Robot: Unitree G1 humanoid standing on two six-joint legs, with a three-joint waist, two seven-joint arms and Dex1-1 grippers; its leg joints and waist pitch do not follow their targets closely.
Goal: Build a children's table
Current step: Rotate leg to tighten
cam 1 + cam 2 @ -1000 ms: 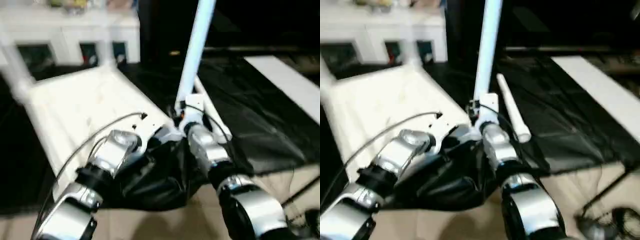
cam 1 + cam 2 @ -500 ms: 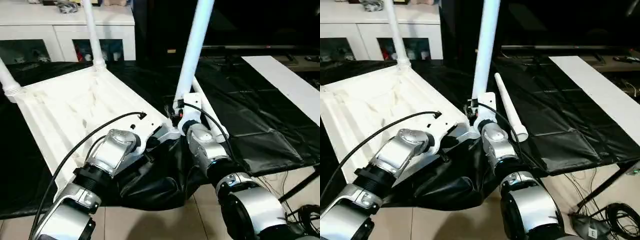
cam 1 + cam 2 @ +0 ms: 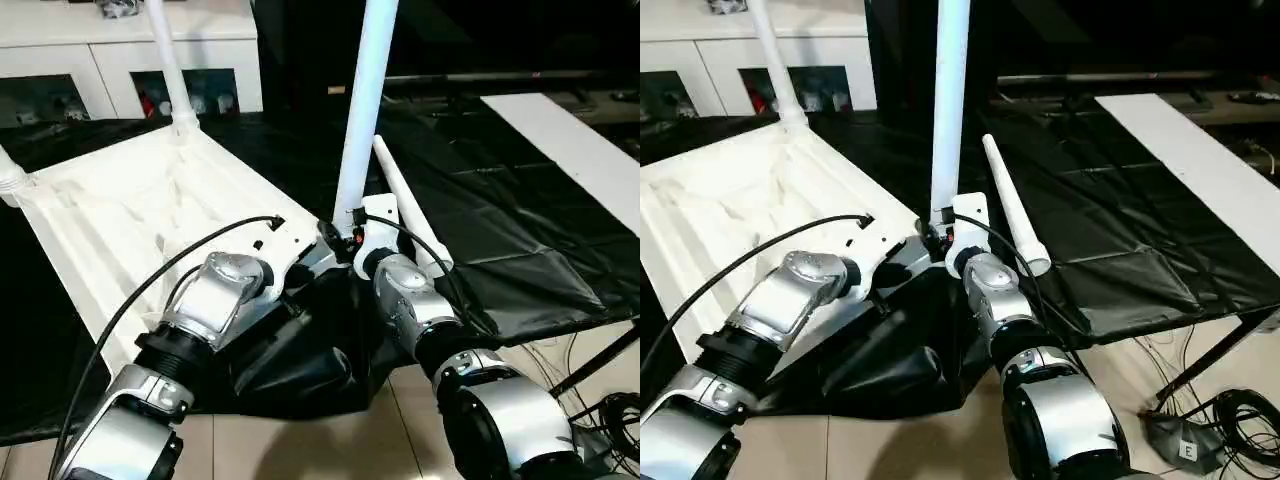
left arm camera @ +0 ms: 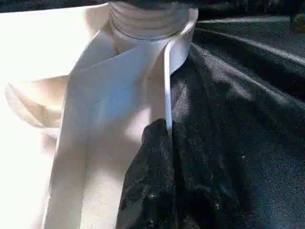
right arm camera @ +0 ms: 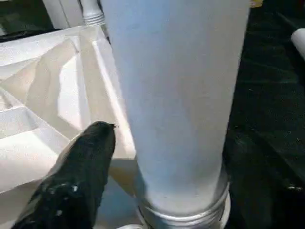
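The children's table's white tabletop (image 3: 130,215) lies upside down on a black cloth. Three white legs stand upright in its corner sockets: one at the near corner (image 3: 362,110), one at the far corner (image 3: 166,60), one at the left (image 3: 10,178). Another leg (image 3: 408,212) lies loose on the cloth beside the near corner. My left gripper (image 4: 167,133) is shut on the tabletop's thin rim wall just below the near socket. My right gripper (image 3: 352,232) is at the base of the near leg (image 5: 176,95). One black finger (image 5: 83,176) stands slightly off the leg; the other is on its right side, also off it.
A white cabinet with glass doors (image 3: 120,75) stands behind the tabletop. A white panel (image 3: 560,135) lies at the right on the black cloth (image 3: 500,230), which hangs over the front edge. Cables (image 3: 1230,420) and a stand foot lie on the floor at the lower right.
The head camera has steadied and tilted. Both arms stay at the near corner and the near leg stays upright.
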